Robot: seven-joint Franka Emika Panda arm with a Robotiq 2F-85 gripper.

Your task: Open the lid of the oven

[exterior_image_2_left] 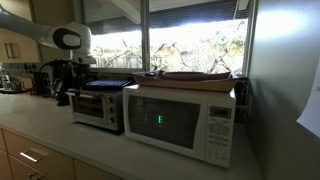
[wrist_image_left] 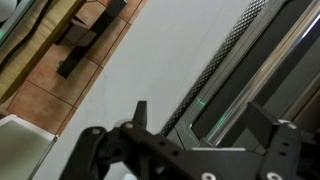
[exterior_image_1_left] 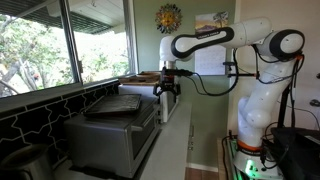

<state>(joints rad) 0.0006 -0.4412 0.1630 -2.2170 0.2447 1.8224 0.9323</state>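
Note:
The dark grey oven (exterior_image_2_left: 99, 106) stands on the counter, with its lid (exterior_image_2_left: 97, 111) shut upright against the front. In an exterior view the oven (exterior_image_1_left: 105, 135) is the near box, and its lid (exterior_image_1_left: 148, 138) shows edge-on. My gripper (exterior_image_1_left: 167, 88) hangs in front of the appliances, apart from the lid, and it also shows at the left (exterior_image_2_left: 66, 84). In the wrist view my gripper (wrist_image_left: 205, 145) is open and empty. A dark framed glass panel with a bright metal bar (wrist_image_left: 250, 70) lies just past the fingers.
A flat dark tray (exterior_image_1_left: 115, 104) lies on top of the oven and shows again in an exterior view (exterior_image_2_left: 105, 85). A white microwave (exterior_image_2_left: 182, 121) stands right beside the oven with a brown board (exterior_image_2_left: 195, 75) on top. Windows run behind the counter. Appliances (exterior_image_2_left: 40, 78) stand at the left.

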